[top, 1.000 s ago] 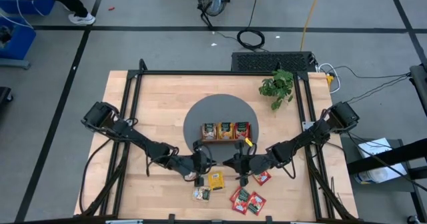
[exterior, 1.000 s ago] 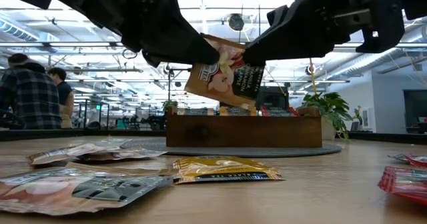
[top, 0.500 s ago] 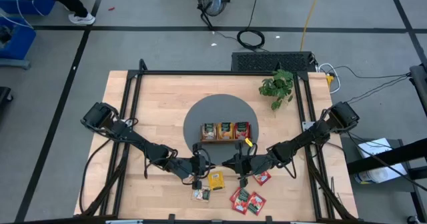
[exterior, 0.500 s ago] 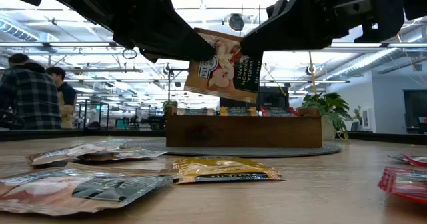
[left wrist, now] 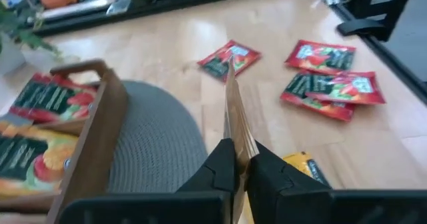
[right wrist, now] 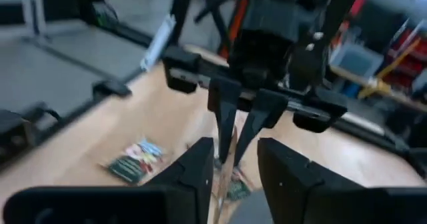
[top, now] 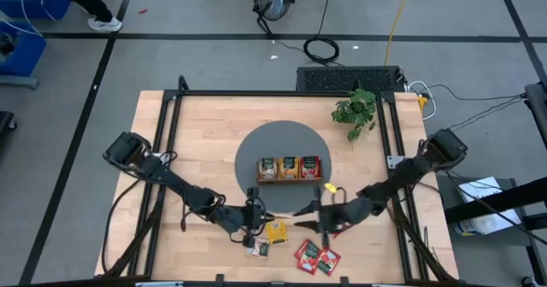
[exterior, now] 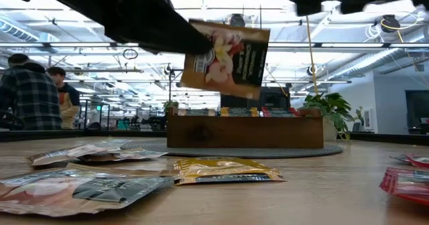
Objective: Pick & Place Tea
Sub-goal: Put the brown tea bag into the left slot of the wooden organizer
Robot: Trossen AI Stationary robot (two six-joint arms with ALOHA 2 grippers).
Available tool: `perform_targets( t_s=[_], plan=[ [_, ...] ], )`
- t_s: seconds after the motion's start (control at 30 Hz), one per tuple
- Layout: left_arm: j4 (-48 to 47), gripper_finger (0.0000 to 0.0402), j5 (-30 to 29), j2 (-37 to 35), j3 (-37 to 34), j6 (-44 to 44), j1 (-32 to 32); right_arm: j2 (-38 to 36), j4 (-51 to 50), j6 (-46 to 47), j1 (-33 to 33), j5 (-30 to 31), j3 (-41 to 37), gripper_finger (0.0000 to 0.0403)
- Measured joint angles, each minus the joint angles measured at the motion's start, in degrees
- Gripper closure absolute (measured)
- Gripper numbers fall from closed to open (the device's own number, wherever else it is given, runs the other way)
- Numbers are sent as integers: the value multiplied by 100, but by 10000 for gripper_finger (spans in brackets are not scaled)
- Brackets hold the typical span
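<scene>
A pale tan tea sachet (exterior: pixel 228 57) with a dark label hangs in the air in front of the wooden tray (exterior: pixel 244 132), with my left gripper (top: pixel 255 221) shut on it. My right gripper (top: pixel 308 214) stands open a little to the sachet's right, with nothing between its fingers (right wrist: pixel 200 174). More tea lies flat on the table near the front edge: a yellow sachet (top: pixel 276 231), a pale one (top: pixel 258 248) and red ones (top: pixel 317 256). The tray (top: pixel 289 180) stands on a round grey mat (top: pixel 256 146) and holds pale, yellow and red sachets. My left gripper pinches the sachet's left edge (exterior: pixel 199 51) between its two fingers (left wrist: pixel 223 164). The fingers come from the table's left, slanting a little downward. The sachet stands on edge, slightly tilted, and is lifted clear of the table and the tray.
A small potted plant (top: pixel 355 112) stands at the table's far right. Black rails (top: pixel 171 142) run along the table's left and right sides. People show in the room behind the table in the low view.
My right gripper has opened and let go of the pale sachet, then drawn back toward the table's right edge and slightly up. The sachet stays in my left gripper, lifted clear, and has turned a little more upright.
</scene>
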Motion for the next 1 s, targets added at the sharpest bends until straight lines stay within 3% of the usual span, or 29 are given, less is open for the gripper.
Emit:
perform_targets(
  t_s=[0.13, 0.3, 0.47, 0.6, 0.83, 1.0],
  plan=[
    [95, 362, -52, 0, 0, 174, -79, -289, 1980, -180, 234, 0, -1093, 300],
    [202, 386, -115, 0, 0, 343, -81, -385, 3327, 321, 259, -16, -2035, 318],
    [212, 376, -168, 0, 0, 341, 32, -382, 3019, 840, 108, -81, -2100, 327],
    [336, 355, -166, 0, 0, 417, 42, -348, 2691, 1504, -183, -637, -1966, 320],
    [1042, 387, -240, 0, 0, 1030, 24, 181, 2658, 2286, -608, -1068, -1711, 271],
    [1174, 376, -569, 0, 0, 1150, 21, 406, 2661, 2373, -701, -1078, -1488, 239]
  ],
)
